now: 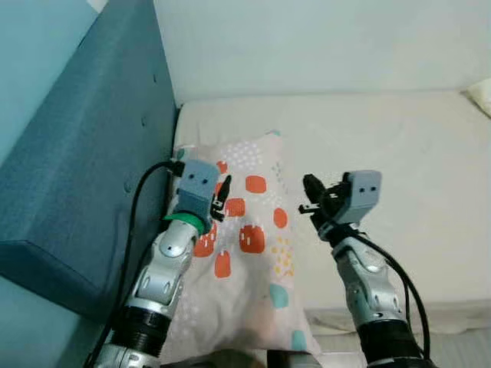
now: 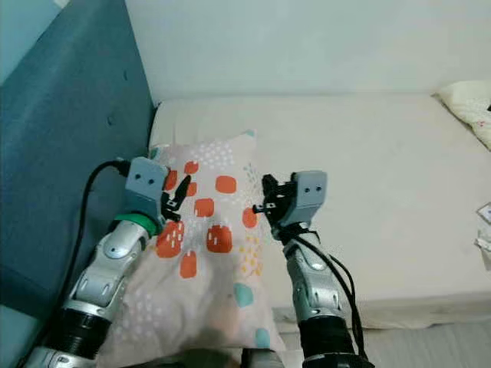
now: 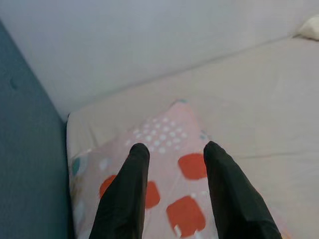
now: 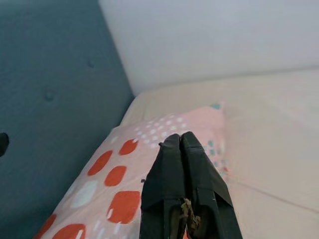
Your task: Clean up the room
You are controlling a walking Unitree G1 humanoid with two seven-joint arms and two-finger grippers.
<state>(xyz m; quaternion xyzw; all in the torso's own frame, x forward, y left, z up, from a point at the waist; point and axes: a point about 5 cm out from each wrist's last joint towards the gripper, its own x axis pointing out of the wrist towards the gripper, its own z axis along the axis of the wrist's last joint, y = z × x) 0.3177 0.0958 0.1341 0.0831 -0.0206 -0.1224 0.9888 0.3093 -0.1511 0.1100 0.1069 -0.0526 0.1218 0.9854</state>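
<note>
A pale pink pillow [image 1: 249, 253] with orange, teal and white patches lies on the cream bed [image 1: 399, 153], along the blue headboard. My left gripper [image 3: 172, 152] hovers over the pillow's headboard side, fingers open, nothing between them. My right gripper [image 4: 180, 142] is shut and empty, raised well above the pillow's other edge [image 2: 268, 201].
The padded blue headboard [image 1: 92, 153] rises on the left and a pale wall [image 1: 307, 38] closes the far side. A second cream pillow [image 2: 468, 103] lies at the bed's far right, with small papers [image 2: 485, 230] near the right edge. The mattress front edge [image 2: 414, 307] drops off near me.
</note>
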